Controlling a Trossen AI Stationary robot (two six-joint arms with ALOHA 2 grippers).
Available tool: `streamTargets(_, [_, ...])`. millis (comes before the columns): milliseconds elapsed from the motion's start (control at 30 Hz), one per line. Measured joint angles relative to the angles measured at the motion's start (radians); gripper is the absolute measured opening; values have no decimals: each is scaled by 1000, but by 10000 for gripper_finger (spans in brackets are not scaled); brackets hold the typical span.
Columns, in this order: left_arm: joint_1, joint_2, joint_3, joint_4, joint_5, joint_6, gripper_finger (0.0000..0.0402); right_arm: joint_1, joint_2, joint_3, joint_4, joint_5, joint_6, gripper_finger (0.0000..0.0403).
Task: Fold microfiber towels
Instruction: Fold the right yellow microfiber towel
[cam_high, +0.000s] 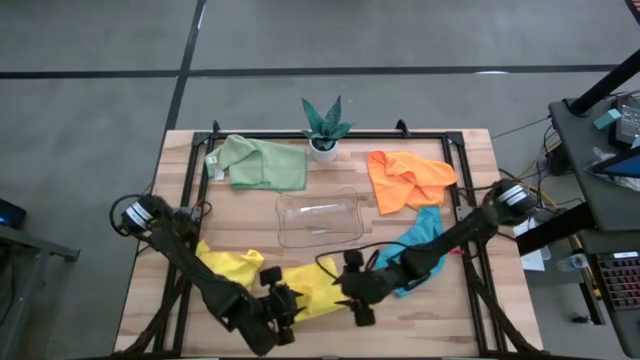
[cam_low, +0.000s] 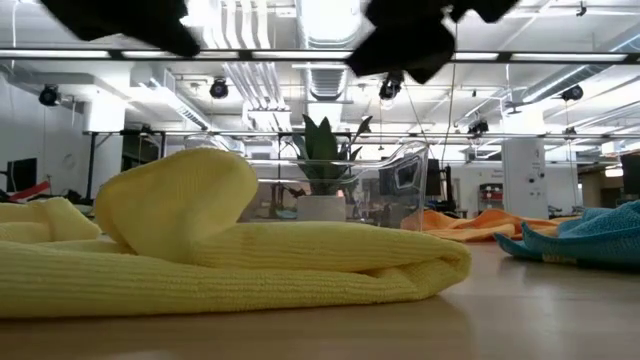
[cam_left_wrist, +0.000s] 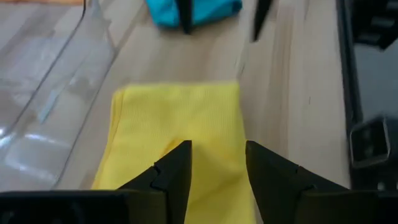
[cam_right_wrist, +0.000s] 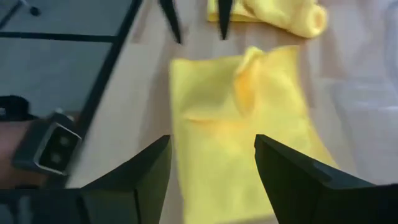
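A folded yellow towel (cam_high: 312, 285) (cam_left_wrist: 180, 118) (cam_right_wrist: 242, 124) lies flat on the wood near the table's front edge, with a raised fold on top (cam_low: 180, 200). My left gripper (cam_high: 288, 302) (cam_left_wrist: 217, 146) hovers open above its left end. My right gripper (cam_high: 352, 295) (cam_right_wrist: 211, 140) hovers open above its right end. Neither touches the cloth. A second yellow towel (cam_high: 228, 265) lies crumpled to the left. A teal towel (cam_high: 420, 245) lies under my right arm, an orange towel (cam_high: 405, 180) at the back right and a pale green towel (cam_high: 260, 165) at the back left.
A clear plastic tray (cam_high: 320, 215) stands at the table's middle, just beyond the folded towel. A small potted plant (cam_high: 325, 130) stands at the far edge. A black frame (cam_high: 190, 150) runs around the tabletop. Bare wood shows along the front edge.
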Motion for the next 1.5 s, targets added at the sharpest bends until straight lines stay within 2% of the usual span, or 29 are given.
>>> streamTargets(133, [57, 0, -1, 59, 10, 52, 136, 23, -80, -131, 80, 69, -31, 219])
streamTargets(367, [141, 1, -14, 46, 141, 51, 136, 40, -162, -373, 417, 77, -96, 219])
streamTargets(600, [141, 2, -73, 45, 192, -57, 136, 40, -162, -518, 645, 78, -114, 219])
streamTargets(867, [141, 62, -106, 210, 218, -82, 135, 40, -161, -593, 724, 78, -98, 219])
streamTargets(933, [141, 80, -108, 200, 222, -87, 128, 41, -161, -601, 729, 78, -89, 219])
streamTargets(1067, [140, 88, -107, 201, 227, -108, 92, 42, -161, -605, 747, 78, -87, 219])
streamTargets(1267, [139, 88, -106, 199, 256, -109, 11, 42, -161, -605, 752, 78, -86, 219])
streamTargets(1500, [130, 78, -94, 163, 292, -102, 1, 42, -161, -605, 753, 78, -86, 219])
